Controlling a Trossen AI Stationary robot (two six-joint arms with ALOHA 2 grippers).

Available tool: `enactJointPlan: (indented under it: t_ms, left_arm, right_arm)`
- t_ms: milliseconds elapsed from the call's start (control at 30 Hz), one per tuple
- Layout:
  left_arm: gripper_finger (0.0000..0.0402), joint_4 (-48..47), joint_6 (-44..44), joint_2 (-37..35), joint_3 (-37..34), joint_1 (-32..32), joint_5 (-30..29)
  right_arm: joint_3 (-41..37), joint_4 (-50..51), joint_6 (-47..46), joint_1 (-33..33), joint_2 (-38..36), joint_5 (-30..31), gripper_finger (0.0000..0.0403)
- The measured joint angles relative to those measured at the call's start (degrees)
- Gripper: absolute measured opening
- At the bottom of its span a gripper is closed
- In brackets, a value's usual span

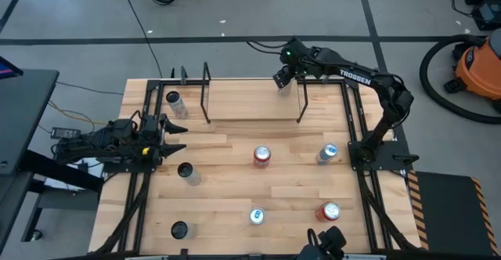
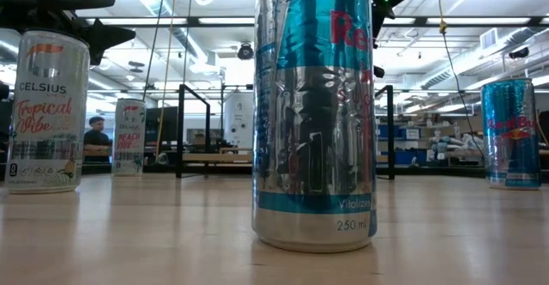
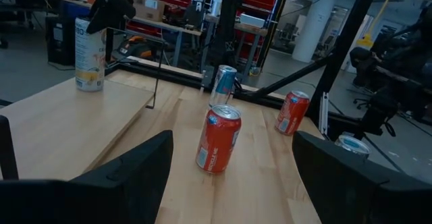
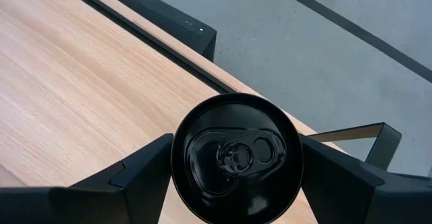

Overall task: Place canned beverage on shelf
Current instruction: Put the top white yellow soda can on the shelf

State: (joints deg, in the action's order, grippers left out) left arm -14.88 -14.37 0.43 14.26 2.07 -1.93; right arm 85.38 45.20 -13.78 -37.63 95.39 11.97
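Fingers of the right gripper (image 4: 233,183) flank a black-topped can (image 4: 236,158) on the shelf (image 1: 250,103), grip uncertain; seven cans stand elsewhere.

The shelf (image 1: 250,107) is lying open along its board between the two black end frames (image 1: 206,92). The right claw (image 1: 283,80) is crowding its right end over a black-topped can (image 4: 236,158). Cans are dotting the desk's (image 1: 235,197) middle and near edge: a red can (image 1: 261,156), a blue can (image 1: 327,153), leaving wide lanes between.
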Motion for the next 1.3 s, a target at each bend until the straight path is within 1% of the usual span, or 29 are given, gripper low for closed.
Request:
enactJointPlan:
  t_ms: [467,600,767,900,1067,1300]
  left_arm:
    - [0.0309,0.0,0.1,0.0,0.0,0.0,0.0]
    - [0.0309,0.0,0.1,0.0,0.0,0.0,0.0]
    - [0.0309,0.0,0.2,0.0,0.0,0.0,0.0]
    - [0.0309,0.0,0.2,0.0,0.0,0.0,0.0]
    - [0.0309,0.0,0.2,0.0,0.0,0.0,0.0]
    - [0.0309,0.0,0.2,0.0,0.0,0.0,0.0]
  right_arm:
    - [0.0,-0.1,0.0,-0.1,0.0,0.4,0.0310]
    - [0.0,-0.1,0.2,-0.2,0.0,-0.3,0.0321]
    - [0.0,-0.1,0.9,-0.2,0.0,-2.7,0.0343]
    - [0.0,-0.4,0.7,-0.3,0.0,-2.7,0.0355]
    - [0.0,-1.5,0.9,-1.1,-0.1,-2.7,0.0357]
    - [0.0,-2.8,0.9,-2.7,-3.0,-2.7,0.0355]
